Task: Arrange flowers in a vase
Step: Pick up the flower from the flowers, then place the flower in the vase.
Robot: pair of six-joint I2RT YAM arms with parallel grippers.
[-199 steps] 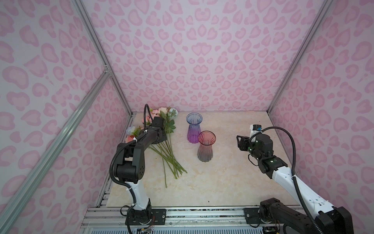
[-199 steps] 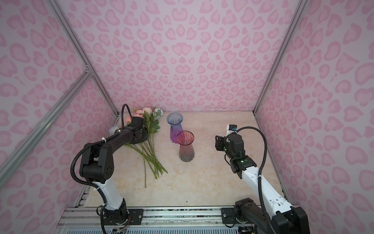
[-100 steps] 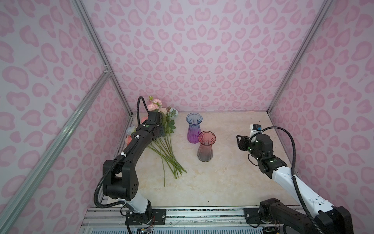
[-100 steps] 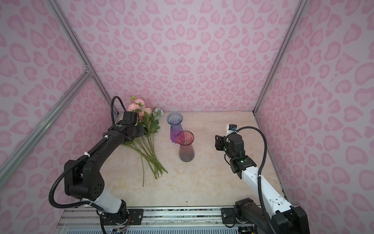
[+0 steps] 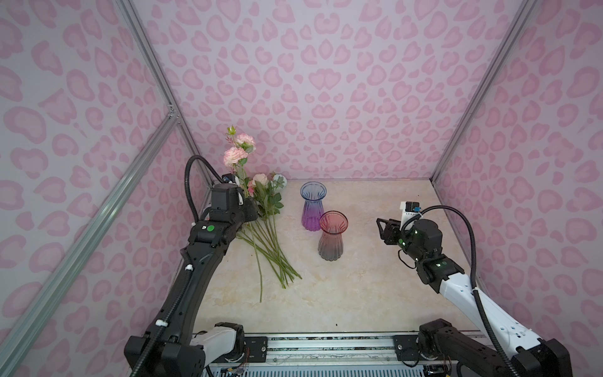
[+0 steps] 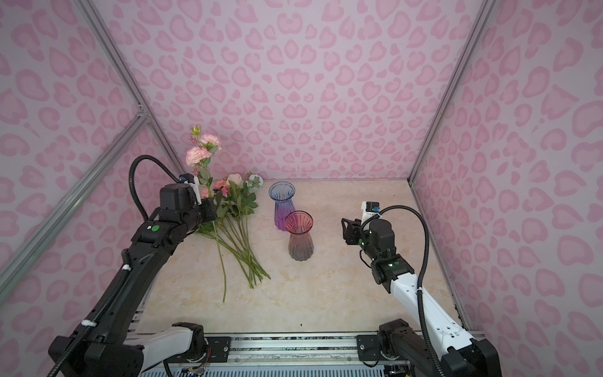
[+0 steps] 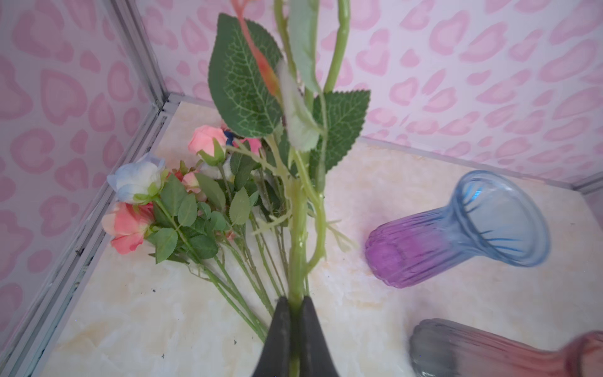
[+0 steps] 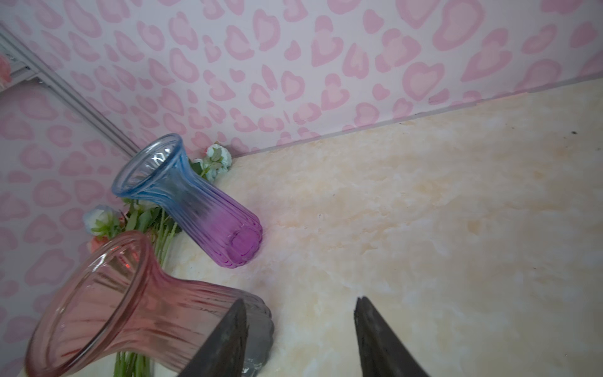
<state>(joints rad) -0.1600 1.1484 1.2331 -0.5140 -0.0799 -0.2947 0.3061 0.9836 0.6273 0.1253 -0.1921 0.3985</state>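
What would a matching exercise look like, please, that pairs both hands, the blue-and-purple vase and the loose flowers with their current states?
Things:
1. left hand
2. right hand
3. blue-and-purple vase
4. loose flowers

States:
A. lying on the table
B. open, holding nothing
C. standing upright, empty
D. shut on a pink-bloomed stem

Pairs: 1-D, 2-B, 3-C, 4-A
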